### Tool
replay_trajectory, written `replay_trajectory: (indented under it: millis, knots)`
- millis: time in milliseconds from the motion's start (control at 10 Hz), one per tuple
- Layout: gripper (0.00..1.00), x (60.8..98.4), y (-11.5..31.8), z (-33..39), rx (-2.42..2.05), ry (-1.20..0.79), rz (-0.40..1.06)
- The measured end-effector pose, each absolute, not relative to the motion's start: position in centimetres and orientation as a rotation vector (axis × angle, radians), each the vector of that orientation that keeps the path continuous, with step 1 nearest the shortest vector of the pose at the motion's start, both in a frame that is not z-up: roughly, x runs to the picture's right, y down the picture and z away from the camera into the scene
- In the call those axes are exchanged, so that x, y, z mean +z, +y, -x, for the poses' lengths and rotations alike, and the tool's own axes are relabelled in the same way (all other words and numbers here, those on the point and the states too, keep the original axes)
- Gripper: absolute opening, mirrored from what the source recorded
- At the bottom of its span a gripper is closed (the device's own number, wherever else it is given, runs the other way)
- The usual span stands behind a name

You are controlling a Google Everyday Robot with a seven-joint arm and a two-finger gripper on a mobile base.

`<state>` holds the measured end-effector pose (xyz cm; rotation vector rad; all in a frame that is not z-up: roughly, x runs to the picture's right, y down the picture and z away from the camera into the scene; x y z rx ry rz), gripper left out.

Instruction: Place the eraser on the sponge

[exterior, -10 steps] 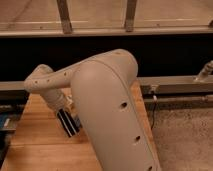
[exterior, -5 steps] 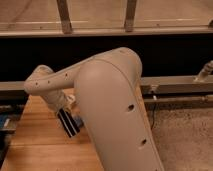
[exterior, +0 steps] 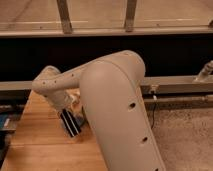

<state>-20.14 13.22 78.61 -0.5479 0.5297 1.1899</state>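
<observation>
My gripper hangs low over the left part of the wooden table, below the pale wrist. It is shut on the eraser, a black block with white lengthwise stripes that sticks out tilted beneath it, just above the wood. My big cream arm fills the middle of the view and covers part of the table. The sponge is hidden or out of view.
A dark wall with metal rails runs behind the table. Speckled floor lies to the right. Something blue shows at the left edge, beyond the table's side.
The arm has shifted slightly, and the eraser has crept a touch down and to the right with the gripper. Otherwise the scene is the same.
</observation>
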Motion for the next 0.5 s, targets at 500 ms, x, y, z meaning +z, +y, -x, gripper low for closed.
replay_trajectory:
  millis: [500]
  knots:
    - [0.0,80.1,12.6,20.6,1.202,0.463,0.629]
